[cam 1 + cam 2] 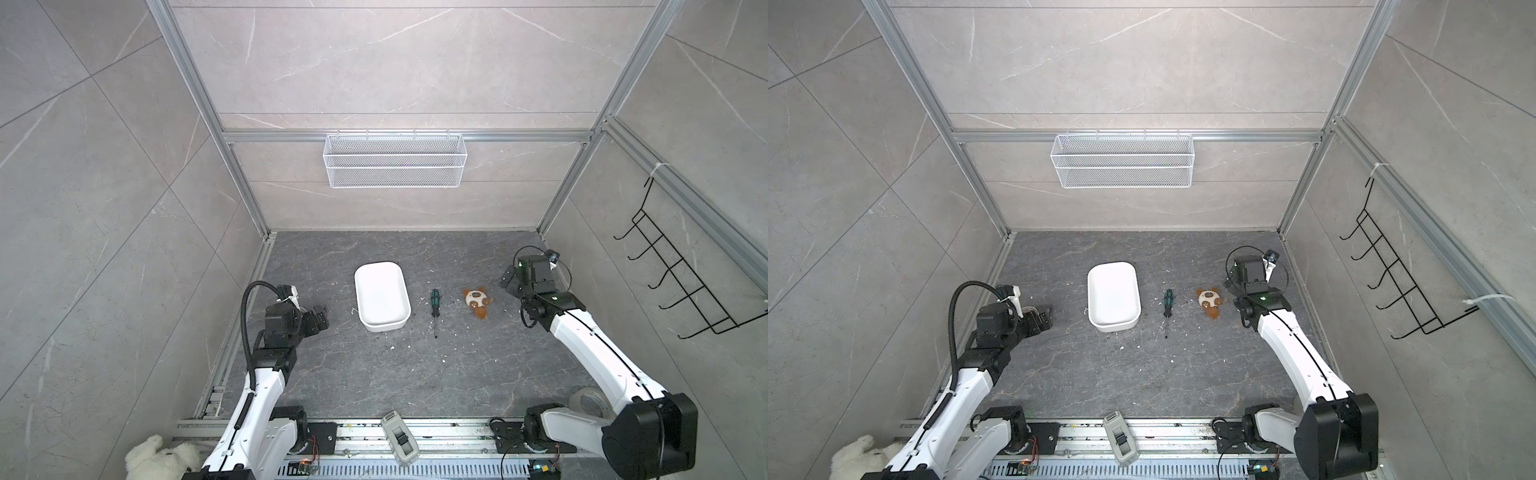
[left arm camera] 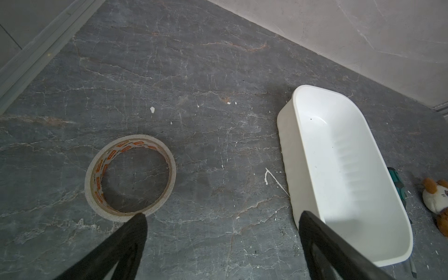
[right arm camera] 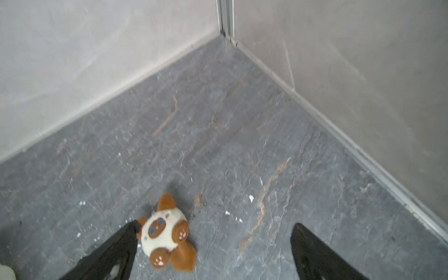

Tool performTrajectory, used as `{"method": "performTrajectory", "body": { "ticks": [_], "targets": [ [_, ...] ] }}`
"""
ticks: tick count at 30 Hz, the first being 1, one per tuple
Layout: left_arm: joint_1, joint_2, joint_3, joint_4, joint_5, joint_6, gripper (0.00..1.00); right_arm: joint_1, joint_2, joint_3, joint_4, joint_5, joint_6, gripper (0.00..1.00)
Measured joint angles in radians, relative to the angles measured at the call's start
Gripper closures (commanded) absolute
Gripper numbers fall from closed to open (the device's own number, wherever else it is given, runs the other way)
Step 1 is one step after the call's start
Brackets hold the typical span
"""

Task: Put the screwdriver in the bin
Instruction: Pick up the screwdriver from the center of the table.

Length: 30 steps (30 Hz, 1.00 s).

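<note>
Looking in both top views, I saw the screwdriver point(image 1: 434, 312) lying flat at three o'clock from the bin point(image 1: 381, 291), apart from it, with a plush toy point(image 1: 478, 303) farther out the same way. On the left wrist camera, the left gripper point(image 2: 221, 215) gaped wide and empty, a tape roll point(image 2: 130, 178) and the bin both in sight. On the right wrist camera, the right gripper point(image 3: 215, 225) stood fully spread, holding nothing, one finger beside the plush toy.

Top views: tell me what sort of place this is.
Probably a robot test cell, not a real room: aluminium frame, stone-look wall panels, left arm and right arm mounted on a front rail.
</note>
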Motion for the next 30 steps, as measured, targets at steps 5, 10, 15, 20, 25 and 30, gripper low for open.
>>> {"method": "performTrajectory", "body": {
  "ticks": [5, 10, 15, 20, 25, 30],
  "targets": [
    [0.000, 0.040, 0.004, 0.000, -0.002, -0.011, 0.00, -0.017, 0.001, -0.032, 0.005, -0.097, 0.042, 0.03],
    [0.000, 0.079, 0.008, 0.000, 0.000, -0.016, 0.00, -0.084, -0.010, -0.032, 0.009, -0.140, 0.048, 0.09],
    [0.000, 0.086, 0.011, 0.000, 0.001, -0.019, 0.00, -0.060, -0.073, -0.050, 0.068, -0.315, 0.036, 0.17],
    [0.000, 0.086, 0.014, 0.000, -0.006, -0.022, 0.00, 0.230, -0.097, -0.047, 0.102, -0.315, 0.008, 0.16],
    [0.000, 0.098, 0.018, -0.002, -0.015, -0.031, 0.00, 0.364, 0.013, -0.009, 0.116, -0.306, -0.008, 0.18],
    [0.000, 0.121, 0.023, -0.005, -0.033, -0.035, 0.00, 0.393, 0.264, 0.123, 0.085, -0.352, -0.011, 0.27]
  ]
}}
